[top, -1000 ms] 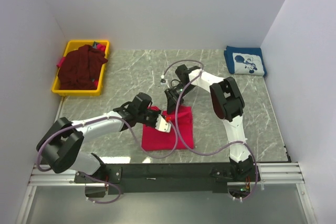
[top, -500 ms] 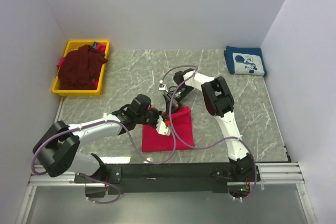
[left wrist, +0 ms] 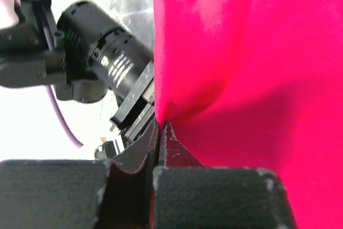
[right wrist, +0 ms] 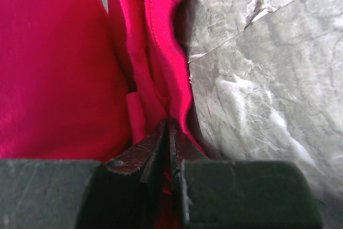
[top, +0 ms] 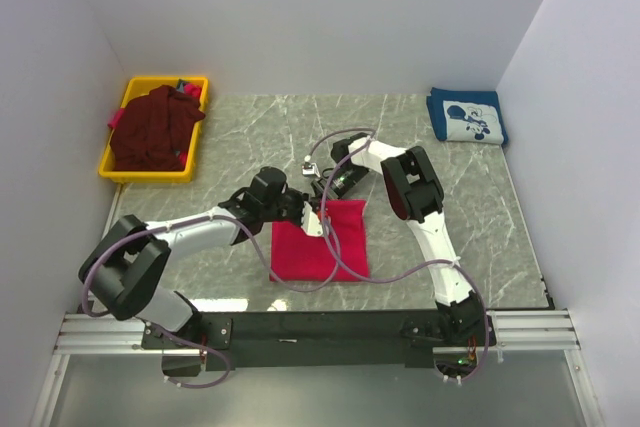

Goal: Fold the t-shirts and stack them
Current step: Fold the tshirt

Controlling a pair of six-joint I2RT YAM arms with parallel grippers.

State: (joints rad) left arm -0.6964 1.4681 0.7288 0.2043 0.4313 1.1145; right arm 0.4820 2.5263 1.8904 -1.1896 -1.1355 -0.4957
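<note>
The crimson-red t-shirt [top: 325,247] lies folded into a rough rectangle at the table's middle front. Both grippers meet at its far edge. My left gripper [top: 320,221] is shut on a pinch of the red cloth [left wrist: 241,79] at the middle of the far edge, jaws tight together [left wrist: 161,124]. My right gripper [top: 328,191] is shut on bunched folds of the same shirt [right wrist: 53,68] just beyond it, tips low over the marble [right wrist: 169,123]. A navy t-shirt [top: 467,117] with white print lies folded at the far right. A dark maroon t-shirt [top: 150,127] is heaped in a bin.
The yellow bin [top: 160,175] stands at the far left against the wall. White walls close in the grey marble table [top: 450,207] on three sides. The right arm's black wrist body [left wrist: 102,57] sits very close to my left fingers. Purple cables loop over the shirt.
My left gripper has carried its pinch of the red shirt away from me, flattening the shirt. The right gripper has tightened on the cloth and shifted a little lower.
</note>
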